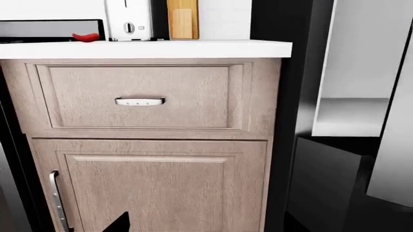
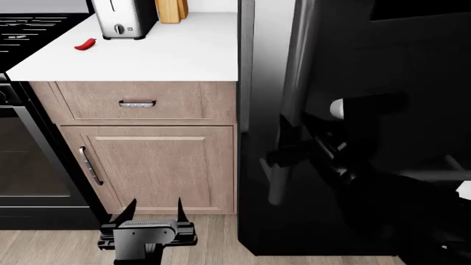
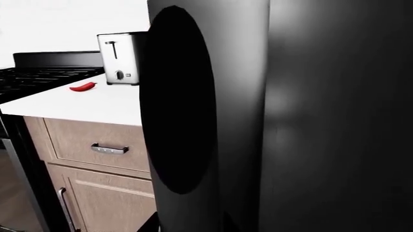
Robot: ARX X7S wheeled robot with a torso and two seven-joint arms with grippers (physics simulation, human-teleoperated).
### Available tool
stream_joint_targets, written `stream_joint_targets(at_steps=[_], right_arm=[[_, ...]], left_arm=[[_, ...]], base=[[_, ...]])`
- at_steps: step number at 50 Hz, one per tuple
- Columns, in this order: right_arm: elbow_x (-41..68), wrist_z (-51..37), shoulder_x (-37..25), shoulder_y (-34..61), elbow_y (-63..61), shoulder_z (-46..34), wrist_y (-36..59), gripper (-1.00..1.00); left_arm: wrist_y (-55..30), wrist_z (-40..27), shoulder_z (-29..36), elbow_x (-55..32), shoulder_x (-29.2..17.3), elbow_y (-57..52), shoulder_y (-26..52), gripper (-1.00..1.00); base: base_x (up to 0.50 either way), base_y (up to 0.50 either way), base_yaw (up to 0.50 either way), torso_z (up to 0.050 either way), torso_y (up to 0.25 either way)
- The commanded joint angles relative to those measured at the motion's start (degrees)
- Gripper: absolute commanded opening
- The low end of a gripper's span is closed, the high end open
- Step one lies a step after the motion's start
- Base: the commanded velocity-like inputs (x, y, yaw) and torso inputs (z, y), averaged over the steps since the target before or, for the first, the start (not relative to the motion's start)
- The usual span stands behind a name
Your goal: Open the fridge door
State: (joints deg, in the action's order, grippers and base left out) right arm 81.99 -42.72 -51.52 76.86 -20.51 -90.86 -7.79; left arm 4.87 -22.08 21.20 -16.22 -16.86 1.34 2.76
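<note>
The fridge door [image 2: 368, 66] is a tall glossy black panel filling the right of the head view. Its long vertical bar handle [image 2: 290, 99] runs down the edge nearest the cabinets. My right gripper [image 2: 283, 157] reaches in from the right and is shut on this handle at about mid-height. In the right wrist view the handle [image 3: 193, 96] fills the space between the two fingertips of the right gripper [image 3: 191, 224], with the door [image 3: 335, 121] behind it. My left gripper [image 2: 156, 203] hangs low and open, holding nothing, in front of the wood cabinet door [image 1: 161, 188].
Left of the fridge are a light wood drawer [image 2: 136, 102] and cabinet door [image 2: 158, 171] under a white counter [image 2: 184, 55]. A toaster [image 2: 121, 19], a red chili [image 2: 85, 44] and a wooden block [image 2: 171, 10] sit on the counter. A black oven [image 2: 30, 165] stands at far left.
</note>
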Motion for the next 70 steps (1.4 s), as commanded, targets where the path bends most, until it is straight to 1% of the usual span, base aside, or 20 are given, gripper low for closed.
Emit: stream_joint_targets(at_steps=[1,10,23,33,46,53,60,70], right_arm=[[-0.01,-5.47,-7.03,-1.58,-5.72,-0.28,-0.29,-1.00],[-0.06,-7.22,-9.67,-0.34,-8.96,0.20,0.85,-1.00],[-1.17,-8.65,-14.16,-2.13,-13.47,-0.40,0.04,-1.00],[-2.21,-9.65,-15.66,-3.29,-15.44,-0.52,-1.00,-1.00],[-6.36,-11.21,-24.01,-7.26,-22.07,-1.69,-5.51,-1.00],[-9.45,-11.98,-24.49,-8.95,-23.87,-2.62,-6.04,-1.00],[-12.12,-13.04,-25.70,-11.85,-24.28,-3.77,-9.22,-1.00],[-12.56,-13.99,-26.42,-11.78,-25.43,-3.51,-9.01,-1.00]], left_arm=[[-0.08,-0.38,0.23,0.15,-0.11,-0.17,-0.01,1.00],[0.13,-0.55,0.27,0.08,-0.15,-0.03,0.00,1.00],[0.46,-0.69,0.49,0.10,-0.18,0.28,0.08,1.00],[0.64,-0.87,0.62,0.11,-0.29,0.22,0.03,1.00],[0.61,-1.20,0.93,0.36,-0.42,0.11,0.05,1.00],[0.46,-1.30,1.03,0.30,-0.53,-0.07,0.19,1.00],[-0.11,-1.54,1.13,0.20,-0.82,-0.89,0.11,1.00],[0.40,-1.70,1.36,0.42,-0.81,-0.54,-0.04,1.00]], base=[[0.00,0.00,0.00,0.000,0.000],[0.00,0.00,0.00,0.000,0.000],[0.00,0.00,0.00,0.000,0.000],[0.00,0.00,0.00,0.000,0.000],[0.00,0.00,0.00,0.000,0.000],[0.00,0.00,0.00,0.000,0.000],[0.00,0.00,0.00,0.000,0.000],[0.00,0.00,0.00,0.000,0.000]])
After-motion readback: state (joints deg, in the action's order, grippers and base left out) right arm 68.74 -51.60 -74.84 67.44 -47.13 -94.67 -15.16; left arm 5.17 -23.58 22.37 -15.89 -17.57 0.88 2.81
